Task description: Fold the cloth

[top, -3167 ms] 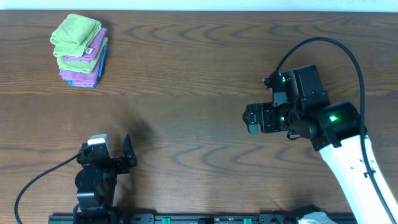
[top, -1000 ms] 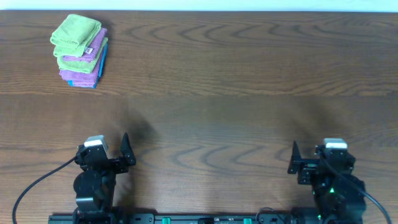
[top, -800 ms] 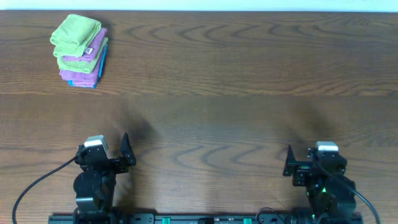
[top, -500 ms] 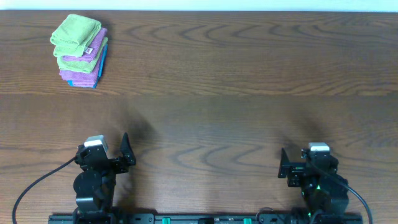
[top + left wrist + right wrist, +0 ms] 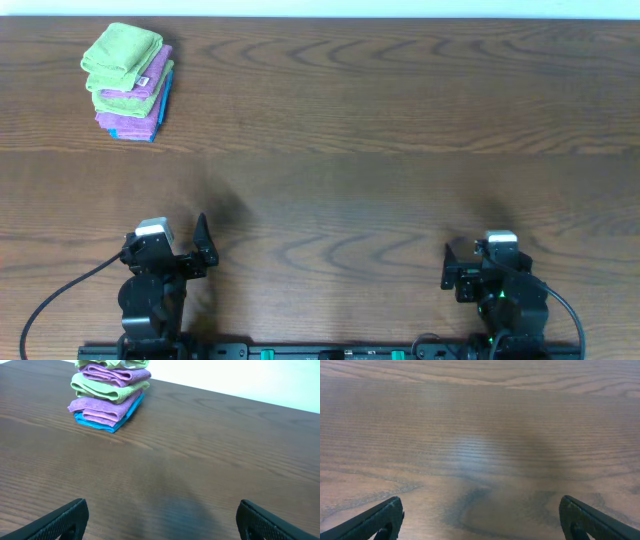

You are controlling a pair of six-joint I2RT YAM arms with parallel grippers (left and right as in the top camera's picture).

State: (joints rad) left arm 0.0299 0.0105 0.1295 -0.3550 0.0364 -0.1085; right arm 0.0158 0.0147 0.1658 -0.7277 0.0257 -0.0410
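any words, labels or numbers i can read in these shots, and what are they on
No text can be read in any view.
The small pale tag on the stack of folded green, purple and blue cloths: too small to read.
The brown wooden table: only wood grain, no markings.

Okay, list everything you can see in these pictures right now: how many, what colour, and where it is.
folded cloths: one stack, layers of green, purple and blue with green on top, far left corner of the table
table: one, dark brown wood grain, fills the overhead view
left gripper: one, black, near edge on the left, fingers apart, holding nothing
right gripper: one, black, near edge on the right, fingers apart, holding nothing
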